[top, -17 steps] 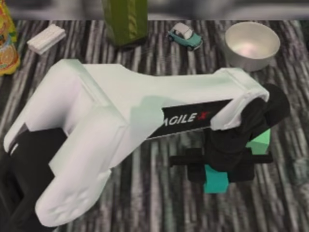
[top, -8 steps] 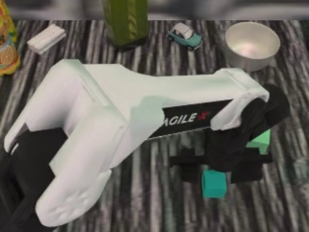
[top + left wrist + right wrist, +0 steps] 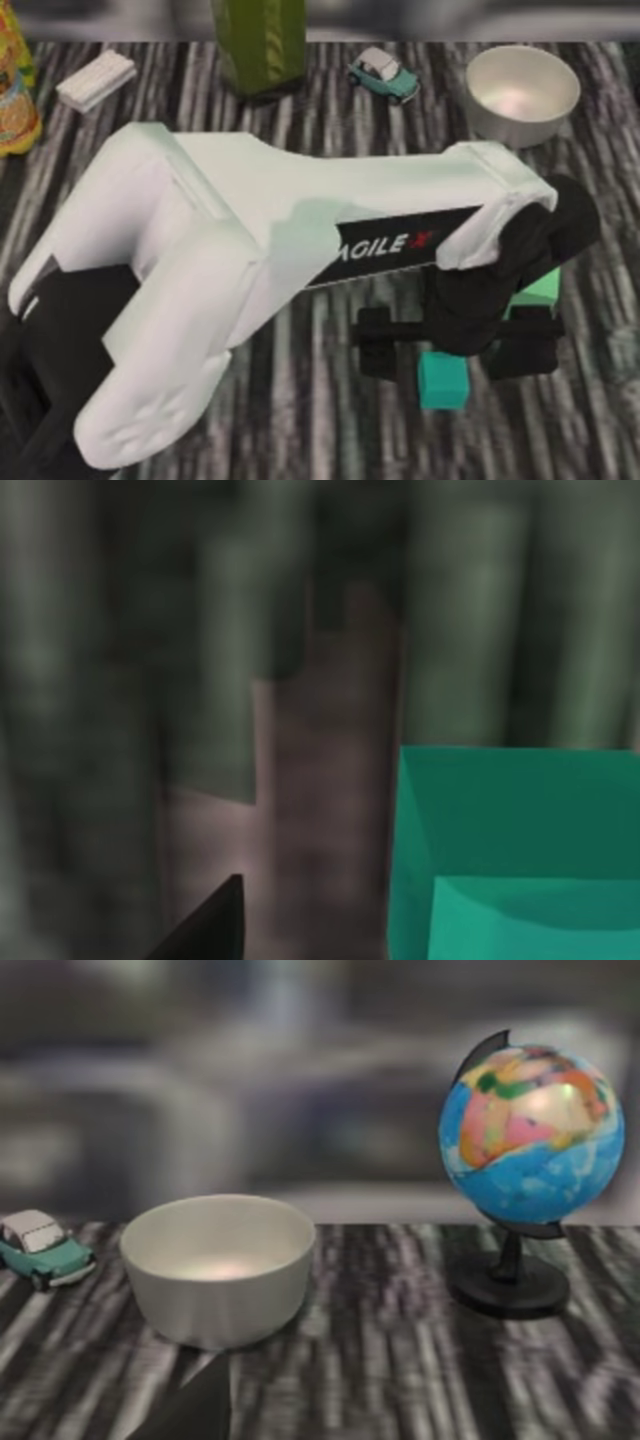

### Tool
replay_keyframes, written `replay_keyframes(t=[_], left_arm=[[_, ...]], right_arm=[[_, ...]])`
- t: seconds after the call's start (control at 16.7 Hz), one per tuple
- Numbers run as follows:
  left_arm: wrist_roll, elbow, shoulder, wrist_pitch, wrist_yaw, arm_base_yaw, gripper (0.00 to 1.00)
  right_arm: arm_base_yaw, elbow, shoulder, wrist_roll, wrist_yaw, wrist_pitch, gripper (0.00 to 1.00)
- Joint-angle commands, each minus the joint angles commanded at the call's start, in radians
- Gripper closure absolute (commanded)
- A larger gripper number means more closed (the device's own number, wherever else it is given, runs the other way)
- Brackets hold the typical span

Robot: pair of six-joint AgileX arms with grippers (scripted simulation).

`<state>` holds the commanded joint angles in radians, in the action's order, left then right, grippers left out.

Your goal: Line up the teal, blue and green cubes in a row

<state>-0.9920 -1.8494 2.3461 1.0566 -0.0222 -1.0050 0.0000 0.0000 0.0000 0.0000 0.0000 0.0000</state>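
Top view — grey-streaked table (image 3: 330,400) under teal cube (image 3: 443,380).

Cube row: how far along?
Little looks done: no row is visible. The left gripper hangs over the small matte teal cube, which sits on the table close to the light mint green cube. The blue cube is not in view. Right arm is out of the top view.

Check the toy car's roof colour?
White roof on a teal body: toy car, clearest in the top view.

Striped table (image 3: 330,420) with cubes, bowl (image 3: 522,95), toy car (image 3: 383,75).
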Motion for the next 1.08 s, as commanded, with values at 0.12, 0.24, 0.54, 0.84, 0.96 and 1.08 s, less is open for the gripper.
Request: replay_keyframes(t=[0.12, 0.24, 0.54, 0.84, 0.96, 1.08], left_arm=[[0.0, -0.004, -0.001, 0.004, 0.0, 0.0, 0.0], [-0.001, -0.037, -0.007, 0.042, -0.002, 0.001, 0.0], [-0.006, -0.171, -0.04, 0.219, -0.001, 0.011, 0.0], [-0.006, -0.193, -0.046, 0.242, -0.001, 0.009, 0.0], [0.008, -0.186, -0.05, 0.239, -0.001, 0.021, 0.0], [0.063, -0.161, -0.065, 0.229, -0.001, 0.072, 0.0]], right_arm=[[0.0, 0.0, 0.0, 0.0, 0.0, 0.0, 0.0], [0.0, 0.0, 0.0, 0.0, 0.0, 0.0, 0.0], [0.0, 0.0, 0.0, 0.0, 0.0, 0.0, 0.0], [0.0, 0.0, 0.0, 0.0, 0.0, 0.0, 0.0], [0.0, 0.0, 0.0, 0.0, 0.0, 0.0, 0.0], [0.0, 0.0, 0.0, 0.0, 0.0, 0.0, 0.0]])
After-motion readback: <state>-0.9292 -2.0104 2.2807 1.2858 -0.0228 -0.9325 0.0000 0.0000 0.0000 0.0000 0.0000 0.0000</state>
